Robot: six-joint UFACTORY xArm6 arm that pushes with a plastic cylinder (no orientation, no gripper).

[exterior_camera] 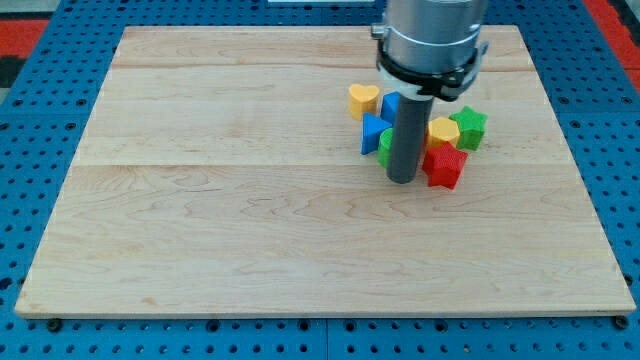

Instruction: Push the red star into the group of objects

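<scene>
The red star point(445, 166) lies right of centre on the wooden board point(250, 200), at the lower right of a cluster of blocks. It touches the yellow block point(443, 131) above it. My tip point(402, 180) stands just left of the red star, close to it or touching it. A green block point(385, 147) is mostly hidden behind the rod. A blue triangular block point(373, 133), a blue block point(390, 103), a yellow heart point(363, 99) and a green star point(468, 128) make up the rest of the cluster.
The board rests on a blue perforated table point(620, 150). The arm's grey body point(430, 40) hangs over the cluster from the view's top.
</scene>
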